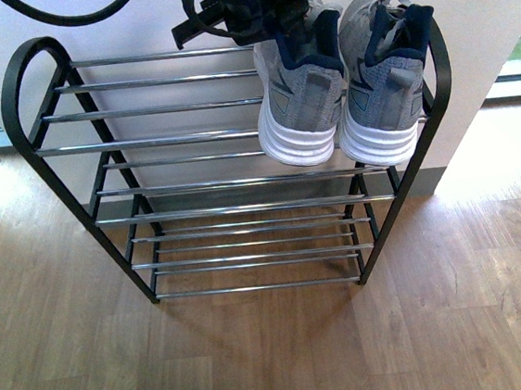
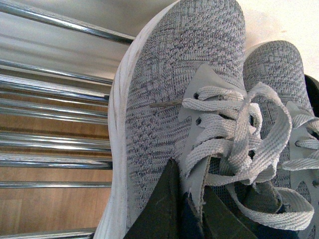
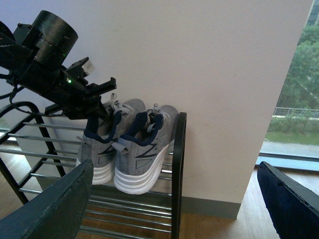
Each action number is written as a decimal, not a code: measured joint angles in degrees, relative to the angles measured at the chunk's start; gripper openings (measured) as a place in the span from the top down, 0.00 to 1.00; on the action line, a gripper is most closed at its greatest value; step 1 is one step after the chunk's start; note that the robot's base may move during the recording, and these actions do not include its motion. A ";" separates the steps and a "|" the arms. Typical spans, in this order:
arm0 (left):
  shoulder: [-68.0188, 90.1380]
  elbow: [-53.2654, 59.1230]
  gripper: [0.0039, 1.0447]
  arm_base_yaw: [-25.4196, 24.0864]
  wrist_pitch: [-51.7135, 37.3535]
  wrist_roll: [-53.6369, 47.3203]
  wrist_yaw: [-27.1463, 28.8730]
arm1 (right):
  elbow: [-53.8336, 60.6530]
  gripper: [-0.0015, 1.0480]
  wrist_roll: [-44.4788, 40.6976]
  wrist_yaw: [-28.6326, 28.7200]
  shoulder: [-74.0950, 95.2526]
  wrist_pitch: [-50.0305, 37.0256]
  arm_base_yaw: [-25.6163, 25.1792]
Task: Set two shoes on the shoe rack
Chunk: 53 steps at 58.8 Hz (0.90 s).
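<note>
Rack (image 1: 189, 137): stands on the wood floor (image 1: 260, 363) against a white wall (image 1: 130, 22). Black frame, chrome bars in tiers.
Left shoe (image 1: 302, 97): on the top tier, toward the rack's right end. Sole down on the bars, heel toward the robot, toe at the wall. The heel overhangs the front bar a little.
Right shoe (image 1: 381, 98): same tier, same heading, just beside the left shoe and next to the arch end. The two look to be touching or nearly so along their sides.
Left gripper (image 1: 280, 25): down at the left shoe's opening, over the collar. In the left wrist view its dark fingers (image 2: 159, 209) sit either side of the lace-side edge of the upper, one outside and one inside, pinched together on that edge.
Left wrist view: knit toe of the left shoe (image 2: 164, 99) fills the frame, grey laces loose across it. Right shoe's toe (image 2: 271, 69) is behind it, chrome bars (image 2: 55, 162) to the side.
Right gripper (image 3: 174, 169): off the rack, well back from the shoes. Fingers (image 3: 50, 209) spread wide, nothing between them.
Right wrist view: both shoes seen from behind, side by side by the rack's end post (image 3: 178, 164). A window (image 3: 294, 99) lies past the wall's edge.
</note>
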<state>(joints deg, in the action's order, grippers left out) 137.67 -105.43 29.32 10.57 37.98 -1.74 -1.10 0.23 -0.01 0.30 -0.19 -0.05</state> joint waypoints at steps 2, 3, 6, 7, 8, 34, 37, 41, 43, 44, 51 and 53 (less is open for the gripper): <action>0.00 0.35 0.99 -0.09 -0.74 0.70 -0.20 | 0.00 0.09 0.00 0.02 0.00 0.00 0.00; 0.00 0.52 0.99 -0.13 -1.05 0.94 -0.20 | 0.00 0.09 0.00 0.02 -0.02 0.00 0.00; 0.00 1.29 0.97 -0.22 -2.05 1.75 -0.66 | 0.00 0.09 0.00 0.02 -0.02 0.00 0.00; 0.00 1.66 0.94 -0.31 -3.17 2.12 -1.38 | 0.00 0.09 0.00 0.02 -0.02 0.00 0.00; 0.00 1.77 0.92 -0.35 -3.45 2.27 -1.57 | 0.00 0.09 0.00 0.02 0.00 0.00 0.00; -13.64 14.60 0.20 -0.44 -19.47 -3.72 8.70 | 0.00 0.09 0.00 0.02 -0.02 0.00 0.00; -16.57 22.43 0.29 -0.76 -34.51 -12.55 18.51 | 0.00 0.09 0.00 0.02 0.00 0.00 0.00; -20.65 33.00 0.39 -2.05 -48.96 -22.16 24.85 | 0.00 0.09 0.00 -0.02 -0.02 0.00 0.00; -22.16 36.50 0.43 -2.73 -53.00 -24.24 25.11 | 0.00 0.09 0.00 0.00 -0.02 0.00 0.00; -23.67 39.78 0.46 -3.48 -56.43 -27.06 25.09 | 0.00 0.09 0.00 0.00 0.00 0.00 0.00; -32.30 55.54 0.66 -8.07 -68.17 -33.81 22.97 | 0.00 0.09 0.00 0.00 0.00 0.00 0.00; -33.70 57.81 0.69 -8.85 -69.09 -34.21 22.56 | 0.00 0.09 0.00 0.02 0.00 0.00 0.00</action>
<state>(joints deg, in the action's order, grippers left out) 103.96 -47.62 20.47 -58.52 3.77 20.82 -1.10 0.23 0.01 0.30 -0.19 -0.05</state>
